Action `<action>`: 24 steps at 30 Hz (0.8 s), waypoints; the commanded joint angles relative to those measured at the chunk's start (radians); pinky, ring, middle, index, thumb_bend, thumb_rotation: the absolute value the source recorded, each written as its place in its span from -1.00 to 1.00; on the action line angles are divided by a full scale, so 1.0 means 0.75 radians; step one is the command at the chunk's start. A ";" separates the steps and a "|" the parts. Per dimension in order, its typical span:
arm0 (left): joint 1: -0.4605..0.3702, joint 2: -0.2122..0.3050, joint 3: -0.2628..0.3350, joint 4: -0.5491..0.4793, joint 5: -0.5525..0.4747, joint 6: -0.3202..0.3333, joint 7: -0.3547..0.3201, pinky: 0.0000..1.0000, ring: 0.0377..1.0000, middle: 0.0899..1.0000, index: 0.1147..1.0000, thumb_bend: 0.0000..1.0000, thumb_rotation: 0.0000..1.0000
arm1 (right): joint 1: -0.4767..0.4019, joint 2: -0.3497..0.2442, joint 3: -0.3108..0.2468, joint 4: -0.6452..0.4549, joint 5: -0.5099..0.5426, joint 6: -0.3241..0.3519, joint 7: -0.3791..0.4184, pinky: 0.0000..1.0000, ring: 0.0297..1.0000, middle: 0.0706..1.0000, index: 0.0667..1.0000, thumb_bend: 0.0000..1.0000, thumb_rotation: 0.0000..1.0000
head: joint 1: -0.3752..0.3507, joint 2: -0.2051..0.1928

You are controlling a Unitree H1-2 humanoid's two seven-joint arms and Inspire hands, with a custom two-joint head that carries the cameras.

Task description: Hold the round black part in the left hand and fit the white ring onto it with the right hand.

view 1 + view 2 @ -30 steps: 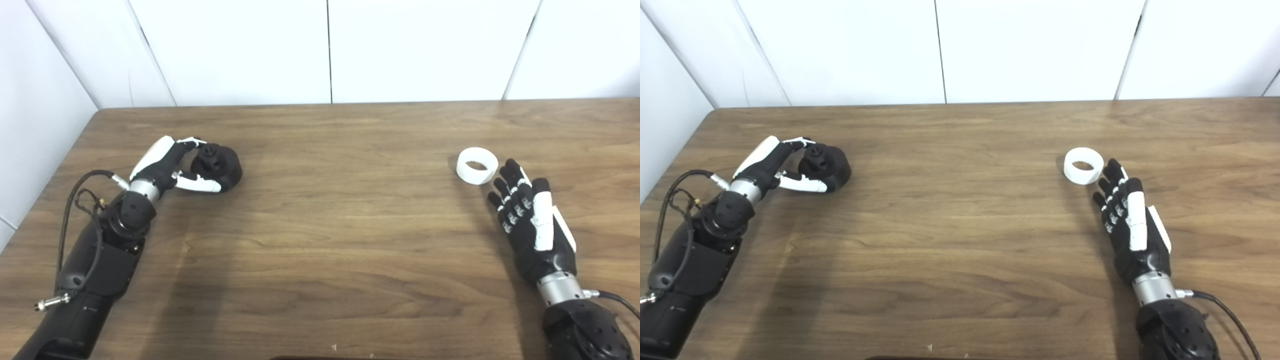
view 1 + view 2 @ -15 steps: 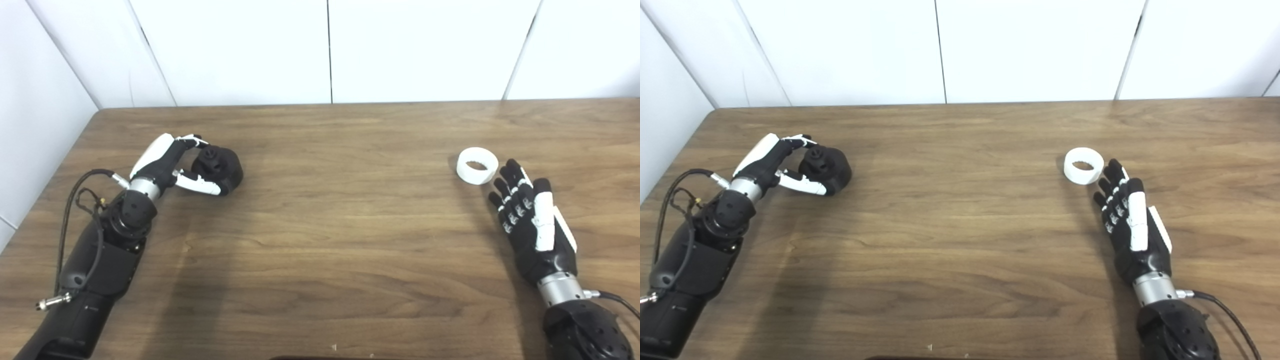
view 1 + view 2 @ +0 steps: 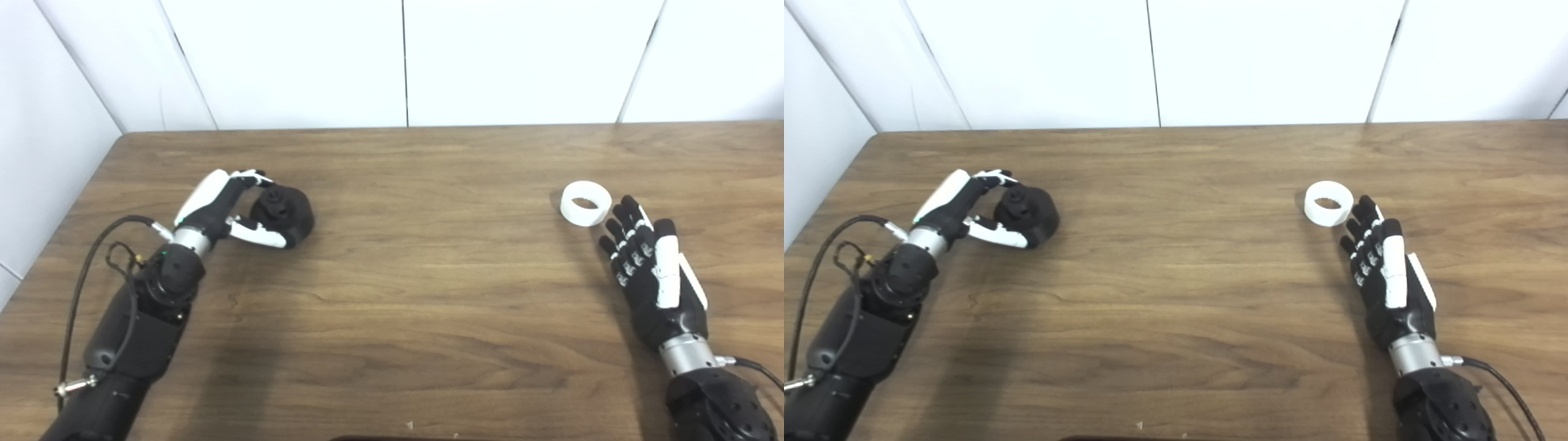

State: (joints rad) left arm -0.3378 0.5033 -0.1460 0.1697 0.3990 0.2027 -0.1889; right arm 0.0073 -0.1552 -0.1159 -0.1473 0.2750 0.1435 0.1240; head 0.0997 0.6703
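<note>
The round black part (image 3: pixel 289 210) rests on the wooden table (image 3: pixel 416 282) at the left. My left hand (image 3: pixel 225 205) is closed around it, fingers curled over its top and the thumb along its near side. The white ring (image 3: pixel 585 203) lies flat on the table at the right; it also shows in the right eye view (image 3: pixel 1328 203). My right hand (image 3: pixel 650 269) hovers open and empty just behind and right of the ring, fingers straight, with the fingertips close to the ring's rim.
White wall panels (image 3: pixel 404 61) stand along the table's far edge and left side. A black cable (image 3: pixel 86 269) loops beside my left forearm. The table's left edge runs close to the left arm.
My left hand has moved to the right and slightly nearer, taking the black part with it. The right hand and the white ring have stayed in place.
</note>
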 commanded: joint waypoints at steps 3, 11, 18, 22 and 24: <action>-0.011 0.004 -0.023 -0.073 0.015 -0.025 -0.020 0.82 0.99 0.86 0.23 0.72 -0.66 | -0.022 -0.004 0.000 -0.046 0.006 -0.022 0.013 0.98 1.00 0.99 1.00 0.26 1.00 | -0.005 0.005; 0.039 -0.023 -0.103 -0.180 0.038 -0.025 -0.085 0.83 1.00 0.89 0.24 0.71 -0.65 | -0.018 -0.004 0.002 -0.045 0.005 -0.024 0.014 0.97 1.00 0.99 1.00 0.27 1.00 | -0.005 0.008; 0.087 -0.046 -0.170 -0.237 0.056 -0.070 -0.111 0.81 1.00 0.87 0.25 0.74 -0.63 | -0.016 -0.001 0.005 -0.038 0.009 -0.030 0.017 0.97 1.00 0.99 1.00 0.27 1.00 | -0.010 0.009; 0.122 -0.078 -0.210 -0.274 0.065 -0.085 -0.121 0.81 1.00 0.87 0.24 0.75 -0.61 | -0.016 0.000 0.007 -0.032 0.007 -0.032 0.017 0.97 1.00 0.99 1.00 0.27 1.00 | -0.020 0.010; 0.136 -0.096 -0.231 -0.290 0.081 -0.088 -0.122 0.82 1.00 0.88 0.24 0.74 -0.59 | -0.018 0.000 0.008 -0.031 0.007 -0.031 0.018 0.98 1.00 0.99 1.00 0.27 1.00 | -0.028 0.010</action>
State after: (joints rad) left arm -0.2446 0.4293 -0.2950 -0.0405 0.4313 0.1440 -0.2589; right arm 0.0126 -0.1551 -0.1115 -0.1510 0.2749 0.1430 0.1242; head 0.0783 0.6765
